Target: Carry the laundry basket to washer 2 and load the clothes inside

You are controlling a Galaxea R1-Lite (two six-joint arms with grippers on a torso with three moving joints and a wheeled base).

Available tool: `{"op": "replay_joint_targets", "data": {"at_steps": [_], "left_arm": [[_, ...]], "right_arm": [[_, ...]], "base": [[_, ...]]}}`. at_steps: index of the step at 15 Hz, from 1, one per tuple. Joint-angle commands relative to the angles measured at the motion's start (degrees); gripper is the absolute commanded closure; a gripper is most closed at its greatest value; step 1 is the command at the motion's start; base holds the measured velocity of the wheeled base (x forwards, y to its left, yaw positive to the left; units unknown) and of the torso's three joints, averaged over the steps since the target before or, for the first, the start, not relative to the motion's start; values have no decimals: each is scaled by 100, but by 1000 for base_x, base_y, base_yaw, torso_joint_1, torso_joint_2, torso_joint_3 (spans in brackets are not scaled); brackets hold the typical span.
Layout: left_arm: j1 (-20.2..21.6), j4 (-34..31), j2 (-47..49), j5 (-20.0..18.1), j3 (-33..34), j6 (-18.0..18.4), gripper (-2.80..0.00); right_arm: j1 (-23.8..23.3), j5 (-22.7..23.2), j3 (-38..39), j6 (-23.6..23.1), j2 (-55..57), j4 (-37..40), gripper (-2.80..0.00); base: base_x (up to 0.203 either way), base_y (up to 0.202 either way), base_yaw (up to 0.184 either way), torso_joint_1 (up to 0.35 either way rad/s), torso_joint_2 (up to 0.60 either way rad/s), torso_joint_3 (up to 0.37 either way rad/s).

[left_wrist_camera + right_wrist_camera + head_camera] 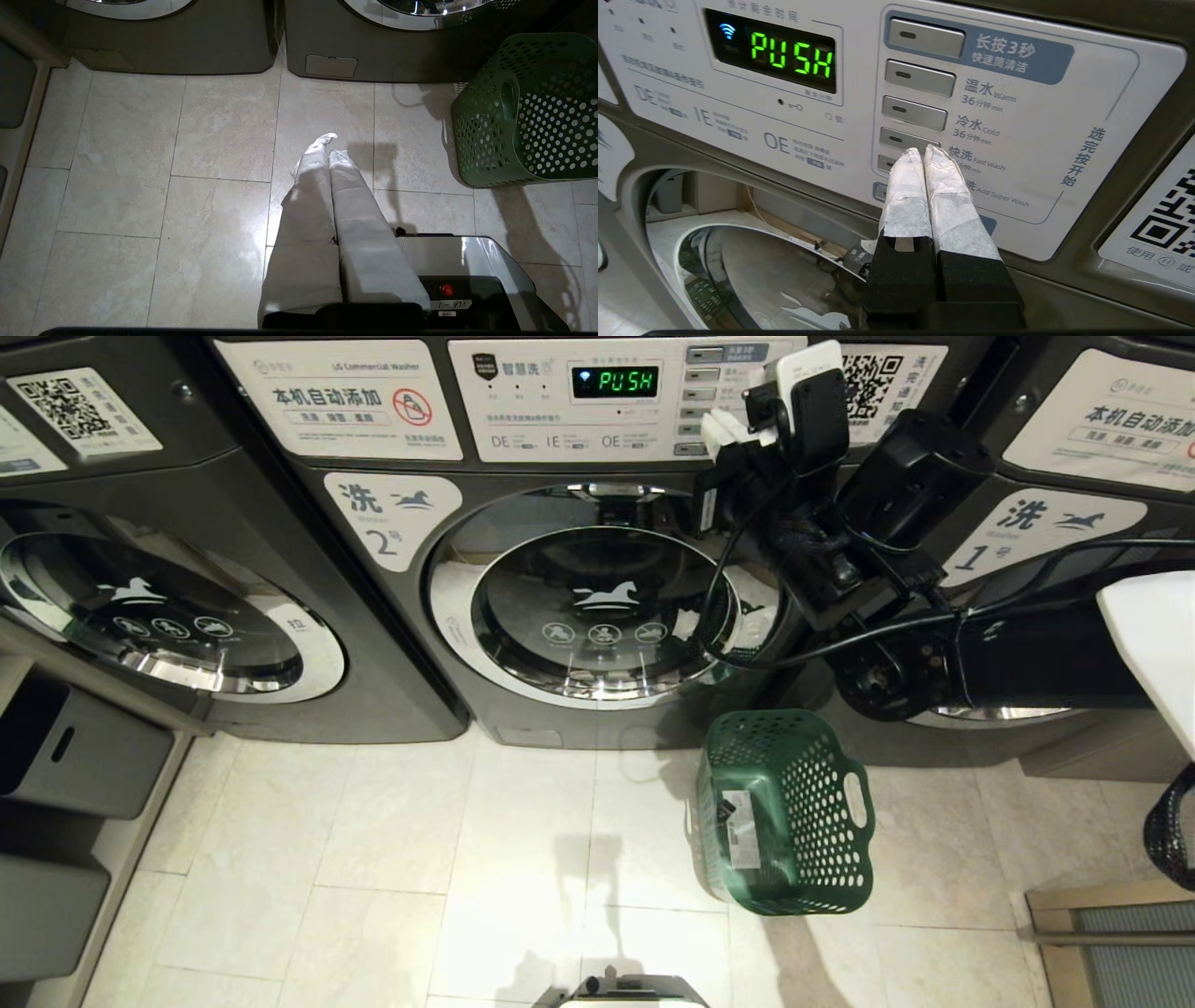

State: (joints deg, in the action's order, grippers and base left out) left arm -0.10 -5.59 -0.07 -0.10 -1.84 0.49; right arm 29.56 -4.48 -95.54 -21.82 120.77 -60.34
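Washer 2 (392, 518) stands in the middle with its round glass door (597, 597) closed and PUSH lit on its display (614, 381). My right gripper (717, 431) is raised to its control panel. In the right wrist view the right gripper (923, 151) is shut and empty, its wrapped tips at the column of grey buttons (906, 137), by the Fast Wash one; contact cannot be told. The green laundry basket (784, 812) stands upright on the floor, below and right of the door. The clothes are out of view. My left gripper (331, 144) hangs shut over the tiles.
Washer 1 (1046, 537) stands to the right behind my right arm, and another washer (159, 607) to the left. Grey shelving (65, 775) lines the left edge. My base (467, 270) is just behind the left gripper, with the basket (528, 112) beside it.
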Motion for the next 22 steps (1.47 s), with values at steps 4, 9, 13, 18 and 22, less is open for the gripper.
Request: {"op": "replay_joint_targets", "data": {"at_steps": [4,9,13,18,22], "left_arm": [[1,-3,-10,1,0,-4,0],[1,-3,-10,1,0,-5,0],[1,-3,-10,1,0,3,0],[1,-3,-10,1,0,-5,0],[1,-3,-10,1,0,4,0]], "right_arm": [[-47,-9,-396,20,210,93,0],[6,70,-404,55,201,102,0],[119,113,-377,159,183,112,0],[233,106,-396,180,183,198,0],[190,84,-501,146,189,198,0]], "base": [[0,0,0,0,0,0],[0,0,0,0,0,0],[0,0,0,0,0,0],[0,0,0,0,0,0],[0,0,0,0,0,0]]}}
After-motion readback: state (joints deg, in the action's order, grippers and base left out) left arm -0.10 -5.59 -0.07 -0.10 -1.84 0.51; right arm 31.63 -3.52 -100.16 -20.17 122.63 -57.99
